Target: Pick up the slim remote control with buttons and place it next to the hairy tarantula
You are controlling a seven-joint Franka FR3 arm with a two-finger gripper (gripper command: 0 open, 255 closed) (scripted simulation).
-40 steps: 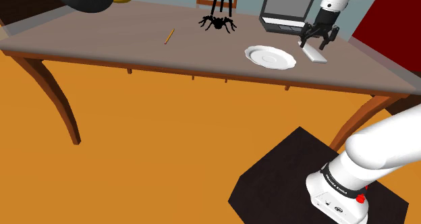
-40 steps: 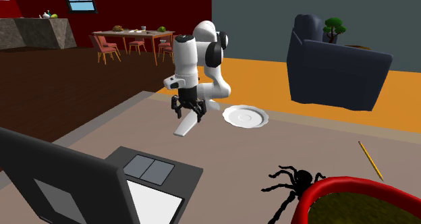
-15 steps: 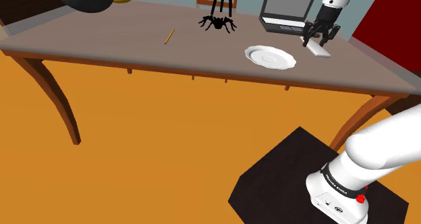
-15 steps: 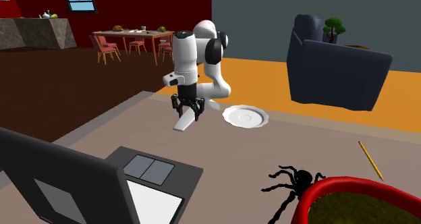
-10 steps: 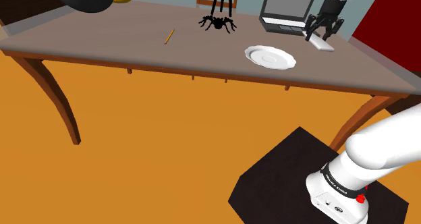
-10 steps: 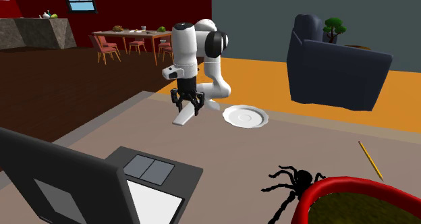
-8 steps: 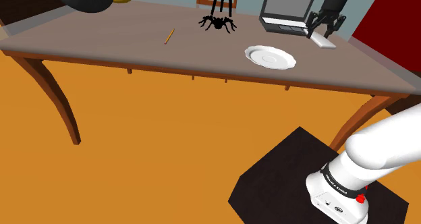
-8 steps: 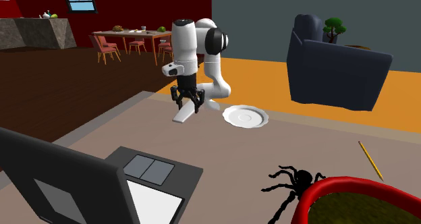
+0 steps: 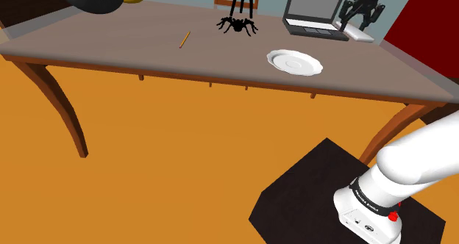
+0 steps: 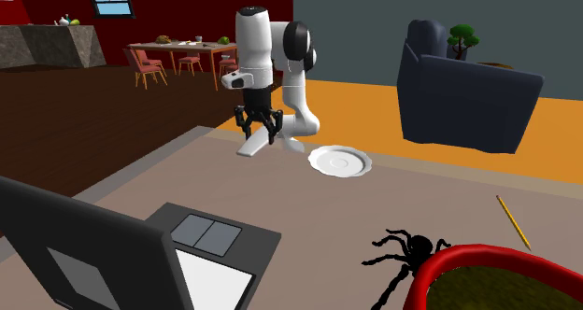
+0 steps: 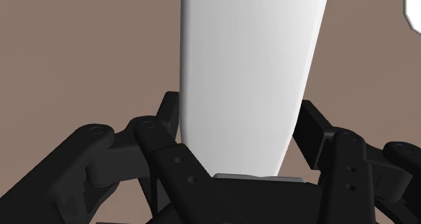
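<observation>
The remote control (image 10: pixel 254 147) is a plain white slim slab, drawn without visible buttons, and it hangs in the air above the table. My gripper (image 10: pixel 259 131) is shut on the remote's upper end. In the wrist view the remote (image 11: pixel 249 74) runs out from between my two black fingers (image 11: pixel 169 115), which clasp its sides. In the shoulder view the gripper (image 9: pixel 360 15) holds the remote (image 9: pixel 358 32) in front of the laptop. The black hairy tarantula (image 9: pixel 237 23) sits on the table about midway across the shoulder view, and shows near the front in the second exterior view (image 10: pixel 404 254).
A white plate (image 9: pixel 294 62) lies on the brown table (image 9: pixel 147 51) between remote and tarantula. An open laptop (image 9: pixel 312 15) stands behind the gripper. A pencil (image 9: pixel 184 39) lies left of the tarantula. A red-rimmed bowl (image 10: pixel 495 278) sits beside the tarantula.
The gripper has risen steadily with the remote in it, lifting the remote well above the table. The remote now hangs in front of the laptop in the shoulder view.
</observation>
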